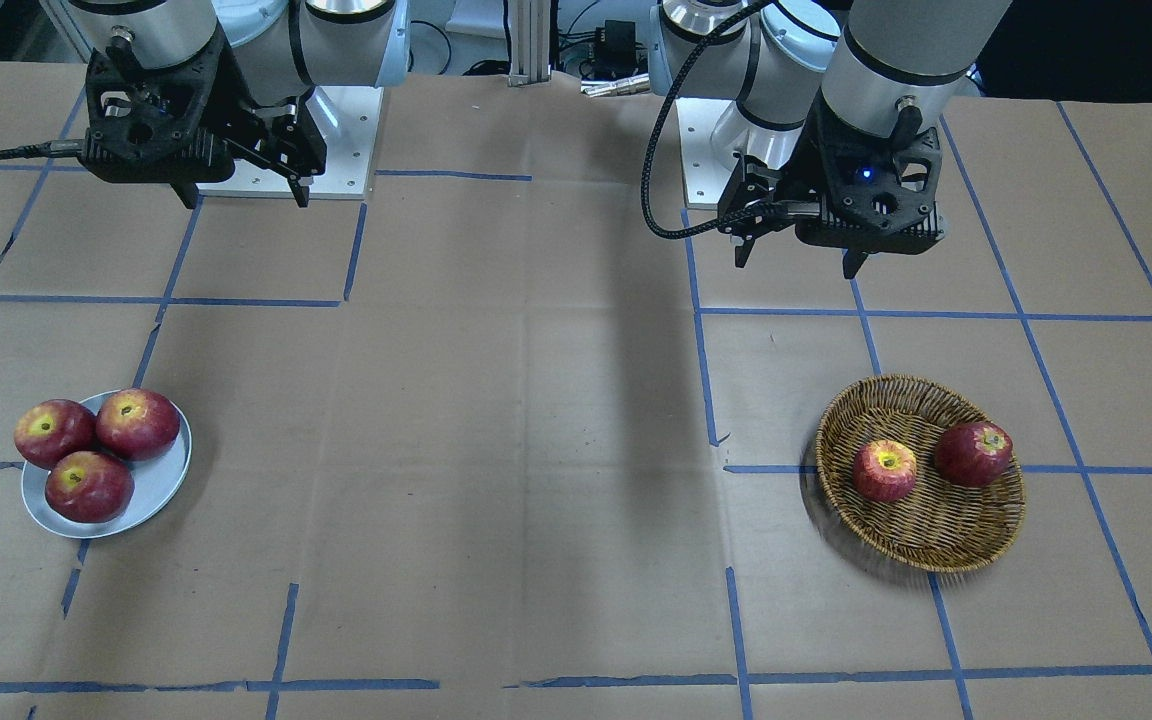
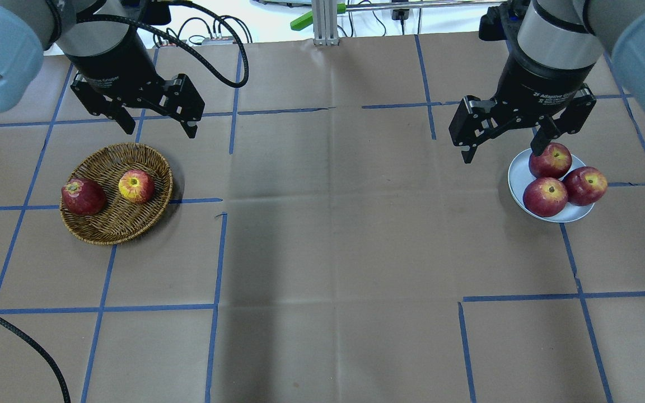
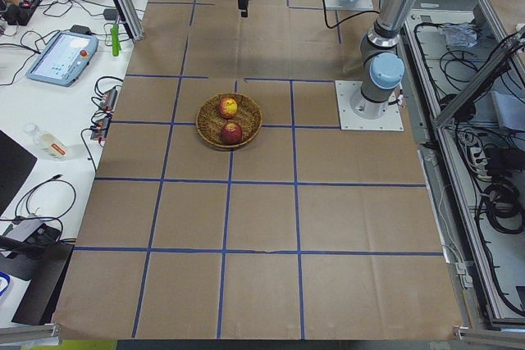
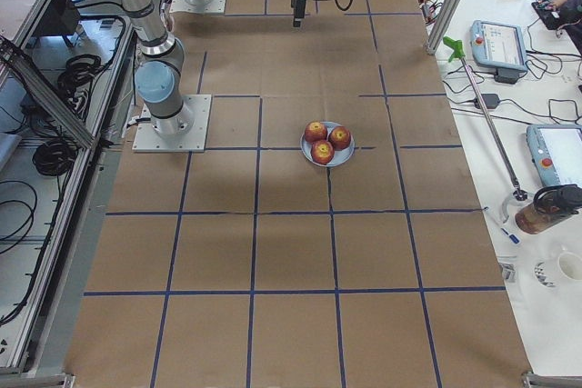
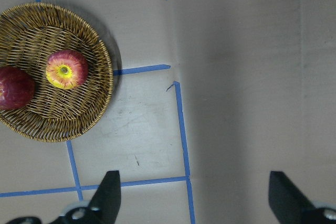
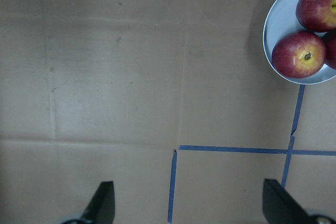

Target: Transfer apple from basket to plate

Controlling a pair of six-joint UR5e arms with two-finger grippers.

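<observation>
Left end effector [image 2: 160,131] and right end effector [image 2: 501,155] both hang wide open and empty, the apple [image 2: 136,186] sits in the basket [image 2: 104,226], and tbh the plate [image 2: 518,174] is so crowded with three dark apples [image 2: 546,196] it'd likely roll off.

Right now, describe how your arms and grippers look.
The left arm and right arm are silver-grey tubes, pale blue joint caps. The left gripper and right gripper are black, each with two angular fingers. A black braided cable loops at the left wrist; white lettering rings the right wrist.

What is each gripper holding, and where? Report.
Nothing: left gripper and right gripper are open and empty; the pinkish-red apple lies in the woven wicker basket.
</observation>
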